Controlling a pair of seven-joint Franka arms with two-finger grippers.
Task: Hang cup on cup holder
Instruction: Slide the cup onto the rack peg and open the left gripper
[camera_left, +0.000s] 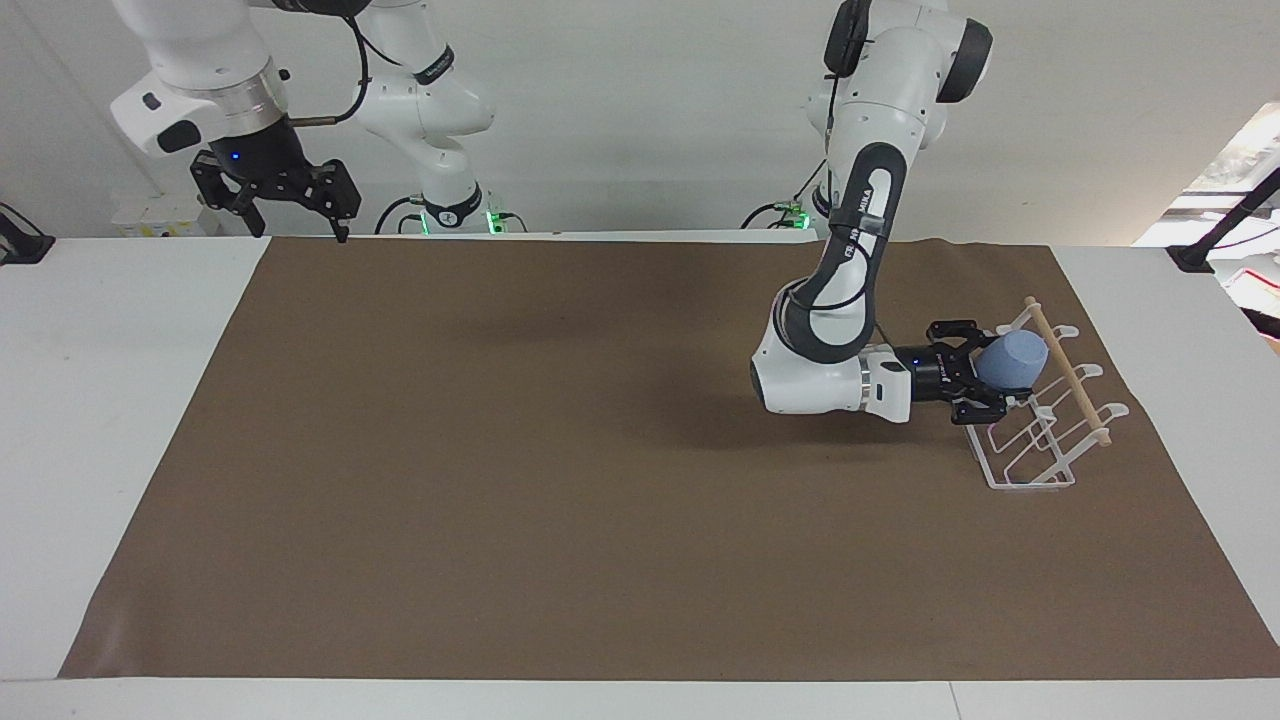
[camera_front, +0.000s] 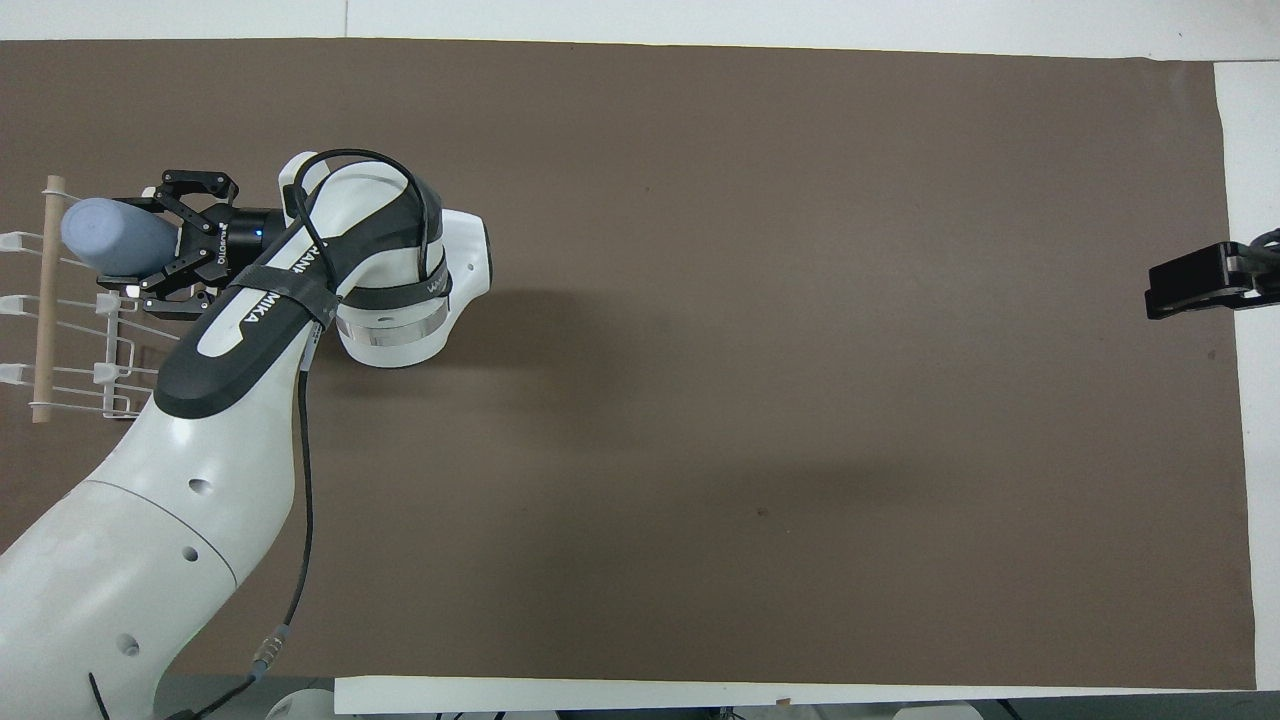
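Observation:
The light-blue cup (camera_left: 1015, 358) is held tilted at the white wire cup holder (camera_left: 1030, 472). Its base points up toward the wooden rod (camera_left: 1078, 390). My left gripper (camera_left: 993, 370) is level with the cup's mouth end, and its fingers are closed on the cup, one on each side. In the overhead view the cup (camera_front: 112, 240) is held between the fingers of the left gripper (camera_front: 130, 245), over the cup holder (camera_front: 110, 392). My right gripper (camera_left: 290, 205) is open, empty and raised at the right arm's end.
A brown mat (camera_left: 560, 480) covers the white table (camera_left: 110, 400). The left arm's forearm (camera_left: 830, 380) hangs low over the mat beside the cup holder. Only the right gripper's tip (camera_front: 1190, 290) shows in the overhead view.

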